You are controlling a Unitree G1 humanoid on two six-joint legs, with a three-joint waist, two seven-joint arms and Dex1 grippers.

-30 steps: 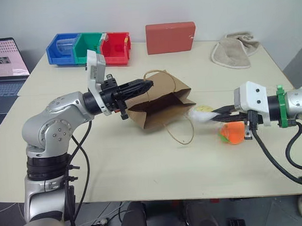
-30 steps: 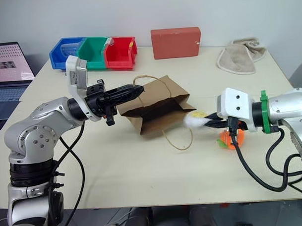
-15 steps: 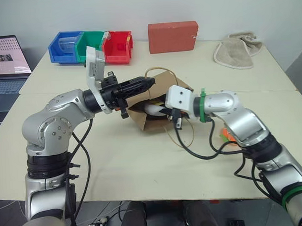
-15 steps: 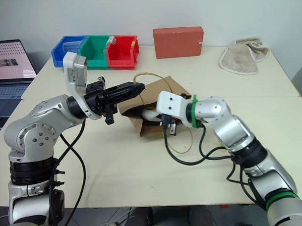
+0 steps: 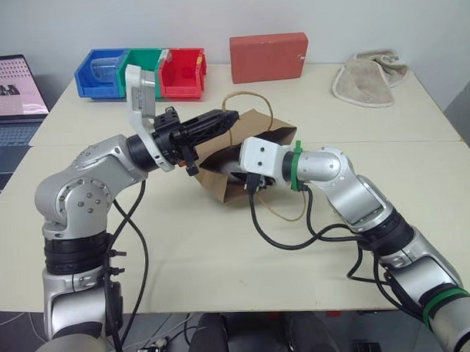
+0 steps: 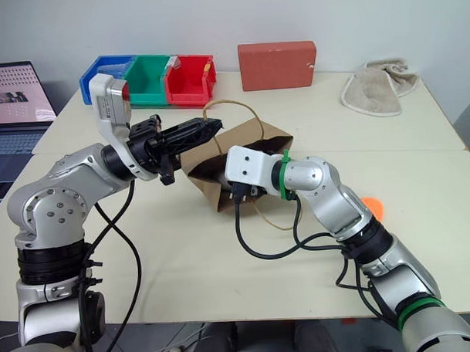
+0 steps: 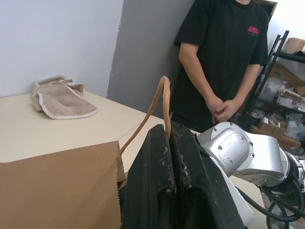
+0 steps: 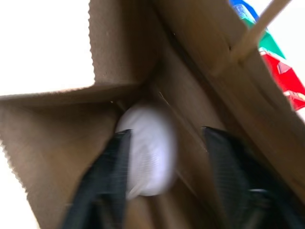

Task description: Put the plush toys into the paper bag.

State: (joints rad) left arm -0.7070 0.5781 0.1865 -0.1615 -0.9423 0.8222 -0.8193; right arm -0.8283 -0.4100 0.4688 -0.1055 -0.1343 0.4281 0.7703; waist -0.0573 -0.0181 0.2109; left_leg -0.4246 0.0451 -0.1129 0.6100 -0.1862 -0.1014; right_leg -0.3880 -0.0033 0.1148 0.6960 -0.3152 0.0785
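Note:
The brown paper bag [image 5: 257, 134] lies on its side on the table, its mouth turned toward me. My left gripper [image 5: 222, 119] is shut on one tan loop handle [image 7: 159, 98] and holds the bag's upper edge up. Reaching into the mouth, my right gripper [image 8: 164, 134] is open. The white plush toy [image 8: 150, 152] rests deep inside the bag, close to one finger [image 8: 112, 162] and apart from the other. The orange plush toy [image 6: 373, 208] lies on the table to the right, behind my right forearm.
A red box [image 5: 268, 57] stands at the back. To its left are blue, green and red bins [image 5: 139, 71], and a beige towel [image 5: 367, 80] lies at the back right. A laptop [image 5: 12, 87] sits far left. A person in black [image 7: 224, 57] stands beyond the table.
My right arm swung left with the white toy, entered the bag's mouth, and its fingers opened, leaving the toy inside. The left gripper kept its hold on the handle.

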